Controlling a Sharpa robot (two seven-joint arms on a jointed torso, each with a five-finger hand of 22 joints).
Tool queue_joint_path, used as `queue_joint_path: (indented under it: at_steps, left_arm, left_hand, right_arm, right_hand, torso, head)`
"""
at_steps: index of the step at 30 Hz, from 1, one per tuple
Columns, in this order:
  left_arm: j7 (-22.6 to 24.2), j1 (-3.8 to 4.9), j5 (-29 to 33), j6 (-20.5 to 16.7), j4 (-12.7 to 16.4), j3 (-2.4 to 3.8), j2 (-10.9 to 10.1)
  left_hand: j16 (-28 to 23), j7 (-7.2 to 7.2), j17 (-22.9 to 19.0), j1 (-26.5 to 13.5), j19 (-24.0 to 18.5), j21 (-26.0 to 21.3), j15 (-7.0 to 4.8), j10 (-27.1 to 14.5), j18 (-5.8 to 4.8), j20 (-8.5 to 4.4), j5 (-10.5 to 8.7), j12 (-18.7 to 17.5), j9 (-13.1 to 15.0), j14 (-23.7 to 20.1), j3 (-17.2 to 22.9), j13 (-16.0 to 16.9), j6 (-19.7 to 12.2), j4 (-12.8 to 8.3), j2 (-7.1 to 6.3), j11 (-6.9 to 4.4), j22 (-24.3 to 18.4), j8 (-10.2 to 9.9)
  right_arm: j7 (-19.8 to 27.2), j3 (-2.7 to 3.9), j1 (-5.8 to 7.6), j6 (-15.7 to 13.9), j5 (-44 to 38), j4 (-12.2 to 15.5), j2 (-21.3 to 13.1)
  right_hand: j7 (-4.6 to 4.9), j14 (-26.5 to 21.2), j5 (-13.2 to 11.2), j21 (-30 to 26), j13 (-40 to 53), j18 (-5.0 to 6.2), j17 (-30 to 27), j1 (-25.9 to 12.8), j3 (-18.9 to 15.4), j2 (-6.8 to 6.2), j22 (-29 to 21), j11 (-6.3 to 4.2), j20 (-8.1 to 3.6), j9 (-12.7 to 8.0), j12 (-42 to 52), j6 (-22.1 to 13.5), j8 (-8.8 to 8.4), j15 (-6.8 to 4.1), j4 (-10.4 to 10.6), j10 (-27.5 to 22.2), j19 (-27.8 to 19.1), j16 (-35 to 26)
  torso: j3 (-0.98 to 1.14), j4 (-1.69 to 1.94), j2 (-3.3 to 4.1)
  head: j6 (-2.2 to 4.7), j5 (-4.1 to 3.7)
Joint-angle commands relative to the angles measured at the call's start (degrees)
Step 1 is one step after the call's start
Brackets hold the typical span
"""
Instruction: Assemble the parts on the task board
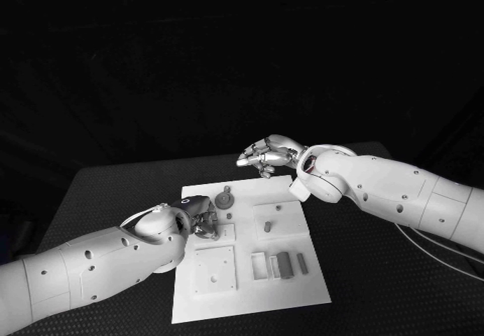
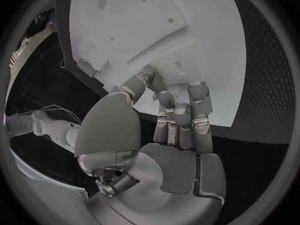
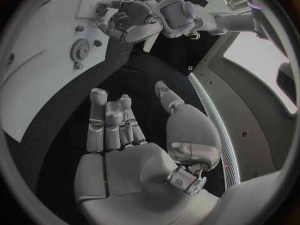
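I'm seeing the left hand [image 1: 198, 218] sitting on the task board [image 1: 303, 294] at its left edge, fingers [image 2: 181, 116] curled down onto the white surface; can't tell if it's gripping a part. Right hand [image 1: 268, 155] is hovering past the board's far edge, fingers half-curled, holding nothing. Gear-shaped part [image 1: 224, 201] is lying just beside the left hand.

Head view: we record a dim scene with a black, detail-free background, the task board [image 1: 252, 266] the brightest surface, lit from above; the left hand [image 1: 198, 218] casts soft shade on it. Wrist views: we note strong fisheye bending at the rims, dark surrounds, and mild glare on the right hand [image 3: 125, 150].
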Motion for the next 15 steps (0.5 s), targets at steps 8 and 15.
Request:
queue_joint_path:
  at_steps: [8,15]
  left_arm:
    - [0.1,0.01,0.1,-0.5,0.2,0.05,0.1]
    - [0.1,0.00,0.2,-0.3,0.2,0.05,0.2]
  left_hand:
    - [-0.3,0.33,0.1,-0.2,-0.2,-0.4,0.33,-0.1,2.21,0.05,0.10,-0.2,0.1,0.1,-0.5,0.1,-0.3,0.2,-0.83,0.32,1.0,0.0]
    - [-0.3,0.39,0.1,-0.3,-0.2,-0.5,0.38,-0.2,2.25,0.09,0.09,-0.2,0.1,0.1,-0.6,0.1,-0.5,0.3,-0.95,0.37,1.0,-0.1]
  right_arm:
    - [0.4,0.02,-0.05,0.6,-0.4,0.1,0.0]
    - [0.4,0.02,-0.05,0.6,-0.4,0.0,0.0]
  right_hand:
    - [0.52,-0.4,0.1,-0.3,-0.1,1.78,-0.1,-0.3,-0.3,0.01,0.7,-0.30,-0.45,0.1,0.3,0.0,0.09,-0.03,0.0,0.0,-0.1,0.2]
    - [0.52,-0.4,0.1,-0.3,-0.1,1.78,-0.1,-0.3,-0.3,0.01,0.7,-0.30,-0.45,0.1,0.3,0.0,0.09,-0.03,0.0,0.0,-0.1,0.2]
  torso:
    - [0.01,0.03,0.00]
    - [-0.03,0.03,0.00]
  head:
    - [-0.06,-0.08]
    - [-0.13,-0.10]
